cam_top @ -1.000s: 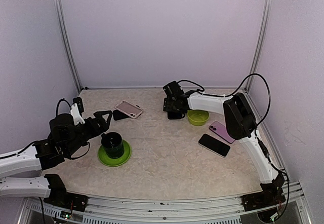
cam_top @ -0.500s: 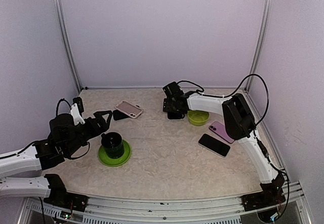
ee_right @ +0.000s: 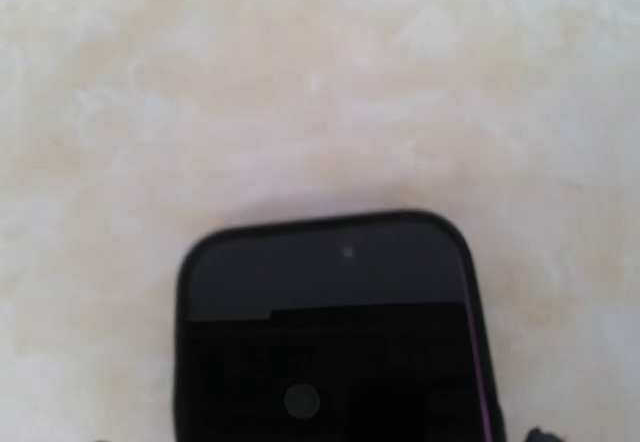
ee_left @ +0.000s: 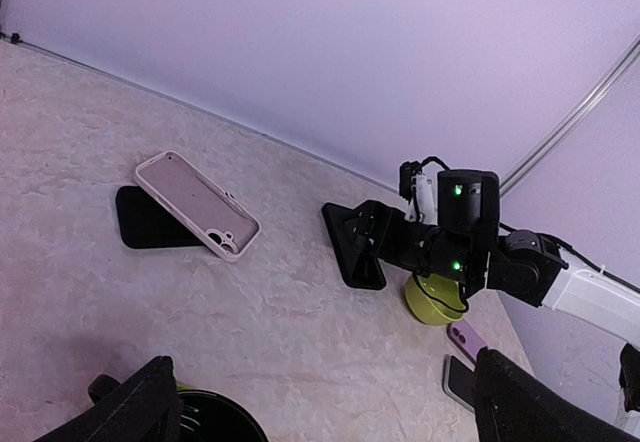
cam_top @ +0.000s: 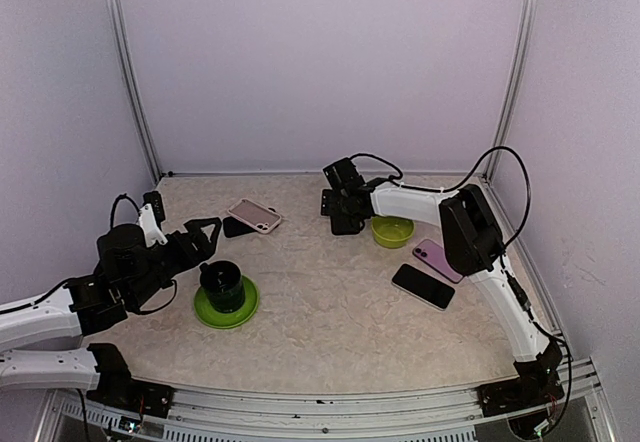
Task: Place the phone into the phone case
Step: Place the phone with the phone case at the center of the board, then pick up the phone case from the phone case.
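The left end effector point(cam_top: 201, 236) hangs wide open and empty beside a dark cup point(cam_top: 222, 282). Farther back, the right end effector point(cam_top: 343, 218) sits low over the black phone point(ee_left: 352, 245), which lies flat on the table point(cam_top: 330, 312) by a green bowl point(cam_top: 391, 231). Its jaws do not grip the phone, as they are still opening. The pink phone case point(ee_left: 196, 205) lies far left.

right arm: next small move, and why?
Probably ease the right gripper down and close across the long edges of the flat black phone-like slab. It hangs right over the slab, which lies flat on the table with no fingers on it in the wrist view; the pale pink phone case lies apart, leftward.
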Tool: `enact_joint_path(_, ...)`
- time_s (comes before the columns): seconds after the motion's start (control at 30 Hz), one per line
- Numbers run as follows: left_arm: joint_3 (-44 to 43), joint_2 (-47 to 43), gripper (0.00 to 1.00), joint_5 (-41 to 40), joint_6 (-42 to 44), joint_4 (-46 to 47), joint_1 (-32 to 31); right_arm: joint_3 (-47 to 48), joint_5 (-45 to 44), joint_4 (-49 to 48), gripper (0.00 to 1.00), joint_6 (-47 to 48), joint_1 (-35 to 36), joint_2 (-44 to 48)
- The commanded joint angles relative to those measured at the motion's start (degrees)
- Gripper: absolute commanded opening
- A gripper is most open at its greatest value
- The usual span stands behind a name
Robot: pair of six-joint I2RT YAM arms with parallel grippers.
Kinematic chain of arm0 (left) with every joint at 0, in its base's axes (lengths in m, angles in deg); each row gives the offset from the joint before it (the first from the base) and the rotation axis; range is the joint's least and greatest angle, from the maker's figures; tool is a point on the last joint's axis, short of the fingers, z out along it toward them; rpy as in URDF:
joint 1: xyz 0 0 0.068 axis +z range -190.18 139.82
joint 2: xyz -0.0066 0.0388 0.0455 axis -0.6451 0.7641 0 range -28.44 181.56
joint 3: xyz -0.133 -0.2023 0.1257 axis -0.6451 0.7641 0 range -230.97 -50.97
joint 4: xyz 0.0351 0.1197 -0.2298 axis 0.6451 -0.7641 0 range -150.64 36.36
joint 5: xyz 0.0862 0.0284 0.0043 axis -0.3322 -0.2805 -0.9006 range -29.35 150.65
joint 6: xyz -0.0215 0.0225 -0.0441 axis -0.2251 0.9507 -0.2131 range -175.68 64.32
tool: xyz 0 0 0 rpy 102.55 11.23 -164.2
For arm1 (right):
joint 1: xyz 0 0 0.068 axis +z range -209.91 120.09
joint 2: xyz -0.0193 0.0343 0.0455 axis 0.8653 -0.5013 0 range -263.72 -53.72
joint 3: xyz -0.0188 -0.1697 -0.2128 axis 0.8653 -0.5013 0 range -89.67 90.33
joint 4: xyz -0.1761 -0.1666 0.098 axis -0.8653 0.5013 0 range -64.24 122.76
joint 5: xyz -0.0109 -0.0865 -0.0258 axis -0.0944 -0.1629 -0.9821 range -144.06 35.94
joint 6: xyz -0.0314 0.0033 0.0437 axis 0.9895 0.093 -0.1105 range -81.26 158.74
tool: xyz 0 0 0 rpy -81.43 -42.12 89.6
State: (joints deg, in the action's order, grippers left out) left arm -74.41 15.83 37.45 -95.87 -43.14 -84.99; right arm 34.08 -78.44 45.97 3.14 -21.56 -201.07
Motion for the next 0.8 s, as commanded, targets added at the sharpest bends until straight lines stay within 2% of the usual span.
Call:
enact_joint_path(0.0, -0.2, 0.7, 0.99, -1.0, 0.9, 0.7, -0.3, 1.6, -0.8, -2.5, 0.88, 2.5, -0.4, 2.8)
enact_joint_path(0.2, -2.5, 3.8, 0.99, -2.0, 1.1, -1.4, -0.3, -3.2, 0.7, -7.3, 0.9, 7.9, 0.7, 9.0)
enact_joint_path(0.5, -4.7, 7.8, 0.99, -2.6, 0.7, -2.0, -0.1, -15.9, 12.7, -16.5, 0.9, 24.2, 4.8, 19.8)
enact_joint_path(0.63, -4.7, 8.5, 0.99, -2.3, 0.2, -1.7, 0.2, -19.9, 17.4, -20.0, 0.89, 32.1, 7.5, 21.2)
enact_joint_path(0.77, -5.4, 8.8, 0.99, -2.1, -0.4, -2.7, 0.3, -20.1, 21.2, -22.2, 0.89, 40.1, 9.8, 19.4)
